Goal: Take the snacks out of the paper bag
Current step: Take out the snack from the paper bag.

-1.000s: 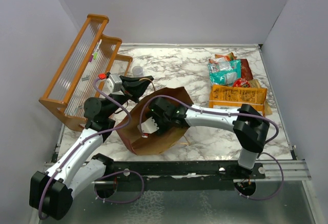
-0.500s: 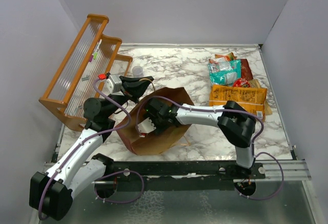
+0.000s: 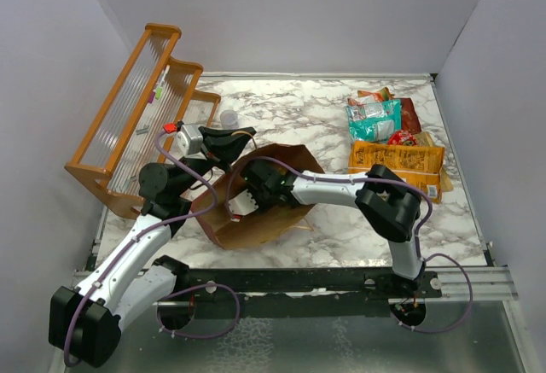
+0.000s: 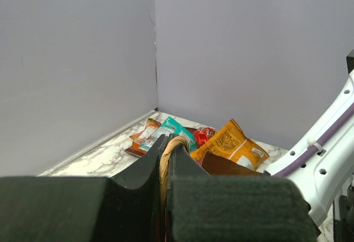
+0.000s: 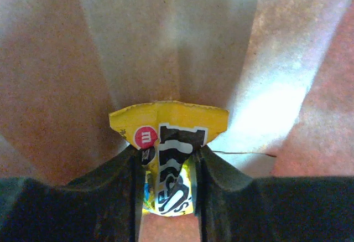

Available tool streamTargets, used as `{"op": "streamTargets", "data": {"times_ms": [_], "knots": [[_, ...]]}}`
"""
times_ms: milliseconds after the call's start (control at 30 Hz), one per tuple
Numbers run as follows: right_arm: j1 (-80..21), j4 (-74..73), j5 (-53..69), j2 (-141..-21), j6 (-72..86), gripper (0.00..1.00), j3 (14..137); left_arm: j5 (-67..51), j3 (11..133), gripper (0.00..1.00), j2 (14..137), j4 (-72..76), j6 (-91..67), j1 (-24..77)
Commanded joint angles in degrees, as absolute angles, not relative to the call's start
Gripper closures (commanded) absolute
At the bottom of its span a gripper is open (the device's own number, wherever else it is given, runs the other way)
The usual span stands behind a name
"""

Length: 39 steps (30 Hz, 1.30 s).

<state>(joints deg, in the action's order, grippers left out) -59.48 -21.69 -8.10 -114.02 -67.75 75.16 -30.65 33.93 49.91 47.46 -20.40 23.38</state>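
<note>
**Packet pinched deep in the bag**

Right pincer (image 5: 167, 154) has pushed deeper into the paper bag (image 3: 260, 224), closing onto the yellow packet (image 5: 166, 121) at its bottom. Left pincer (image 4: 165, 142) clamps the bag's twine handle (image 4: 178, 140). Grip firm, then draw straight out the mouth.

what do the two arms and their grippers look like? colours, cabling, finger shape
The left arm and right arm have white links, black joint housings and a purple cable looped alongside. The left gripper and right gripper are matte black, each finger broad and tapering. A small red fitting sits by the left wrist.
</note>
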Motion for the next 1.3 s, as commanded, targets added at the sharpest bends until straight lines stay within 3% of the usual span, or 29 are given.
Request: {"op": "streamTargets", "data": {"times_ms": [0, 167, 333, 800, 1067, 1267], "knots": [[-59.1, -15.6, -9.4, -114.2, -69.0, 0.71, 75.0, -32.7, 34.4, 1.0, 49.0, 48.5, -19.8, 23.6], [-59.0, -9.2, -10.2, -111.6, -69.0, 0.85, 73.8, -33.0, 34.3, 1.0, 49.3, 47.5, -18.7, 23.6], [-59.1, -5.7, -7.6, -107.1, -67.6, 0.88, 72.2, -30.5, 34.4, 1.0, 48.8, 44.3, -15.9, 23.6], [-59.1, -1.0, 12.2, -84.2, -57.3, 0.9, 60.2, -17.8, 33.9, 1.0, 47.2, 38.5, -13.2, 22.5], [-58.9, 2.1, 11.4, -73.5, -51.1, 0.89, 58.6, -13.1, 34.1, 1.0, 47.6, 35.7, -12.6, 22.2], [-57.1, 4.0, 5.1, -68.5, -46.9, 0.89, 65.0, -12.1, 34.4, 1.0, 48.7, 34.7, -12.2, 22.1]]}}
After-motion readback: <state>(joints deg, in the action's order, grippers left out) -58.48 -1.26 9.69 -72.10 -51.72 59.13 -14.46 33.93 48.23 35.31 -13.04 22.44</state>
